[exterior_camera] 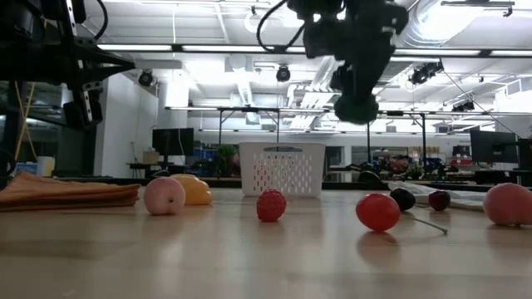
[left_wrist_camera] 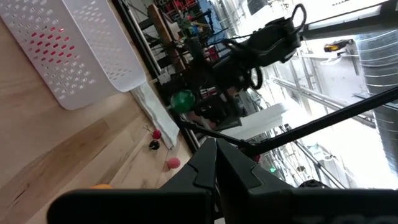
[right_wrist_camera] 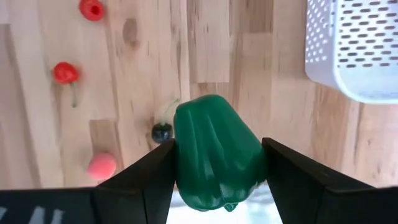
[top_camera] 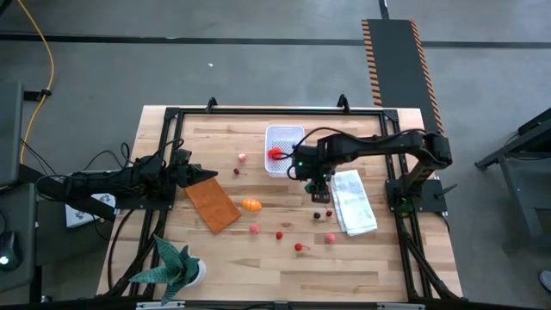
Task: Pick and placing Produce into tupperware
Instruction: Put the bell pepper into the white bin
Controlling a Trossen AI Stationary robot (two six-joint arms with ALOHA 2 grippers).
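My right gripper (right_wrist_camera: 217, 171) pinches the green pepper (right_wrist_camera: 217, 158) between both fingers, lifted above the table (top_camera: 258, 267). Below it lie a dark berry (right_wrist_camera: 161, 132) and a pink ball (right_wrist_camera: 101, 166). Just beyond stands the white tub (top_camera: 284, 148), a red piece (top_camera: 277, 154) inside. My left gripper (top_camera: 191, 172) waits far off, fingers pressed together.

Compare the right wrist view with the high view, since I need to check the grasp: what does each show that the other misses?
Only the right wrist view shows the green pepper clamped between the right gripper's fingers. Only the high view shows the left gripper waiting by the orange-brown mat, the plant, and a red piece inside the tub. Both show the tub and scattered berries.
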